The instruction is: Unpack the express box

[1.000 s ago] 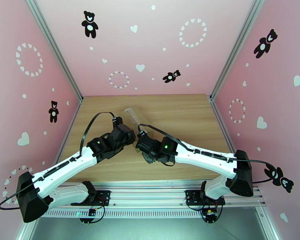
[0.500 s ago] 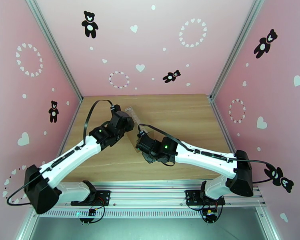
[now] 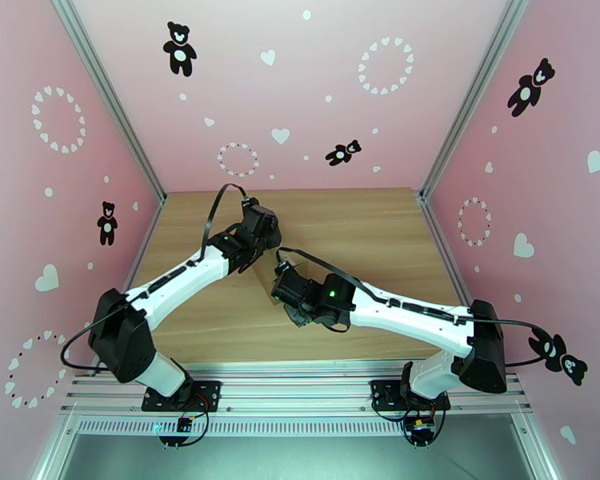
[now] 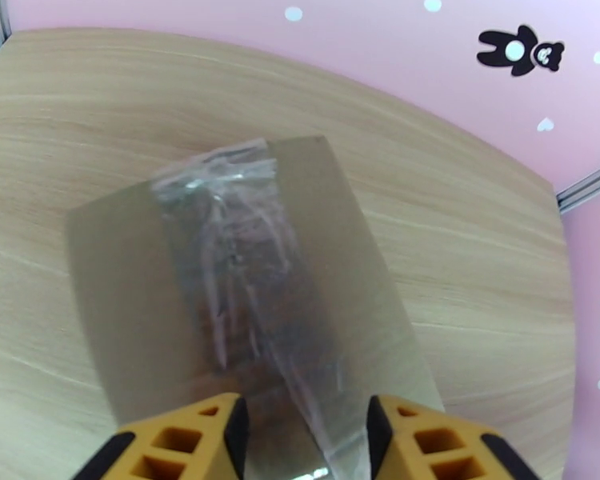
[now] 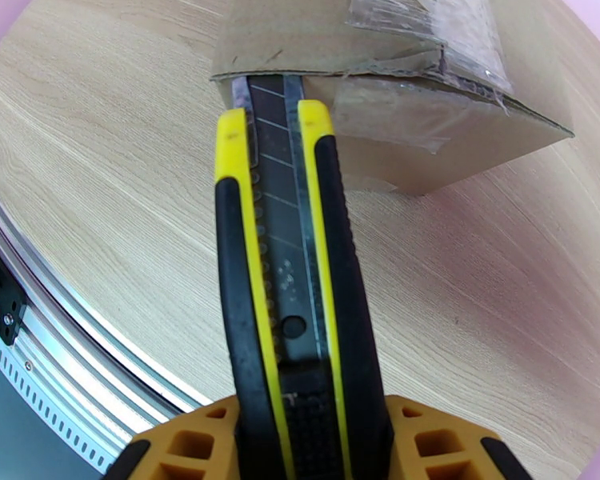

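Note:
The express box (image 4: 244, 274), brown cardboard with crinkled clear tape along its top, lies just ahead of my left gripper (image 4: 304, 430). The yellow fingers (image 4: 204, 434) stand apart above its near end with nothing between them. From above, the left gripper (image 3: 260, 227) covers most of the box (image 3: 266, 272). My right gripper (image 5: 304, 442) is shut on the yellow-black utility knife (image 5: 288, 258). The blade tip sits at the box's near edge (image 5: 340, 42), just under the top flap. The right gripper (image 3: 288, 291) sits at the box's near side.
The wooden table (image 3: 364, 234) is walled by pink panels at the back and both sides. A metal rail (image 3: 300, 390) carrying the arm bases runs along the near edge. Bare wood lies to the right of the box.
My left arm has swung toward the back of the table and now hangs over the box. The right arm and knife have stayed still.

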Robot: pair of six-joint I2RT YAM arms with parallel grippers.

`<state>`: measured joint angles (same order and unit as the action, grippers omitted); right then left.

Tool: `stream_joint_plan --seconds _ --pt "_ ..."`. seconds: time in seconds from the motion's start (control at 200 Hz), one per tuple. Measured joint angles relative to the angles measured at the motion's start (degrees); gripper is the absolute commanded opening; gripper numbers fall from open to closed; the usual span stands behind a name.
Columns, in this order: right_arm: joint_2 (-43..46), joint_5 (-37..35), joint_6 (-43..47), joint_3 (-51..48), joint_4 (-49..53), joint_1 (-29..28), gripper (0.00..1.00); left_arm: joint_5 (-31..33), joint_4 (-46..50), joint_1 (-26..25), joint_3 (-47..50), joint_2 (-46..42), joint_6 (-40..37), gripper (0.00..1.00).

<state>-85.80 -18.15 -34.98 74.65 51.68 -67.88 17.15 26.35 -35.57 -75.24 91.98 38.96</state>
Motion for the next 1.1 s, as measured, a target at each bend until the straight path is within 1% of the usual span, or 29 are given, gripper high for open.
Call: stream_joint_plan --seconds 0.4,1.101 --pt "1.5 -2.1 -0.9 0.0 2.4 0.0 0.0 -0.5 -0.2 0.9 -2.1 3.6 0.0 0.46" --pt "10.0 -3.5 -4.0 -4.0 7.8 -1.0 0.0 -0.3 -0.7 1.4 -2.3 3.7 -1.5 0.46"
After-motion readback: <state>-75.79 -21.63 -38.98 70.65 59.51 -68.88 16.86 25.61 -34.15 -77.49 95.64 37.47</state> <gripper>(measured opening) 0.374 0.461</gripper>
